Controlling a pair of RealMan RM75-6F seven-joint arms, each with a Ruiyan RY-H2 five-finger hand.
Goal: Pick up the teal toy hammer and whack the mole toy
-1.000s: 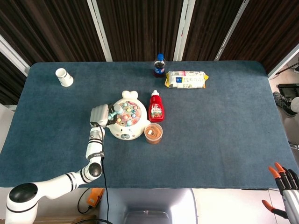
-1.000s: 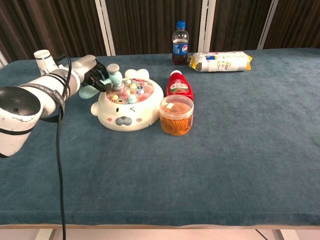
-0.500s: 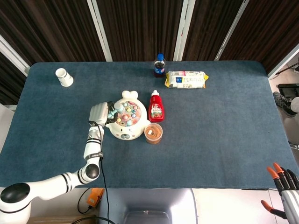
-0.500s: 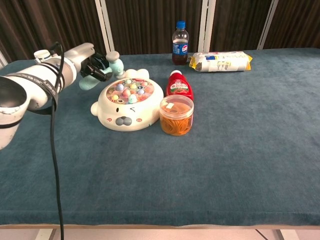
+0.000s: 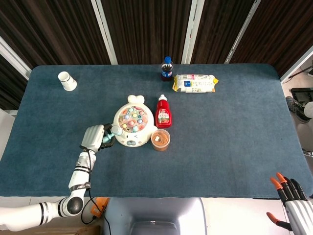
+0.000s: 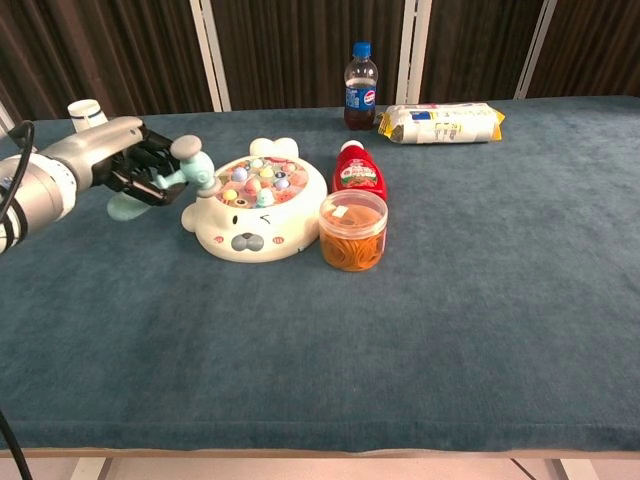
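The mole toy (image 5: 131, 127) (image 6: 257, 207), a white animal-shaped dome with coloured pegs on top, sits mid-table. My left hand (image 5: 93, 138) (image 6: 135, 167) holds the teal toy hammer (image 6: 184, 175) (image 5: 113, 133) by its handle, just left of the toy. The hammer's head hangs at the toy's left edge, level with its rim; whether it touches the toy is unclear. My right hand (image 5: 292, 211) shows only at the bottom right corner of the head view, off the table, fingers spread and empty.
An orange-filled clear jar (image 5: 160, 140) (image 6: 352, 230) and a red ketchup bottle (image 5: 163, 112) (image 6: 358, 168) stand right of the toy. A cola bottle (image 5: 167, 68) (image 6: 360, 87) and snack packet (image 5: 195, 83) (image 6: 441, 122) lie at the back. A white cup (image 5: 67, 81) (image 6: 85, 113) stands far left.
My left hand with the hammer has pulled back toward the left and front, off the toy's top, and risen a little to beside its left edge.
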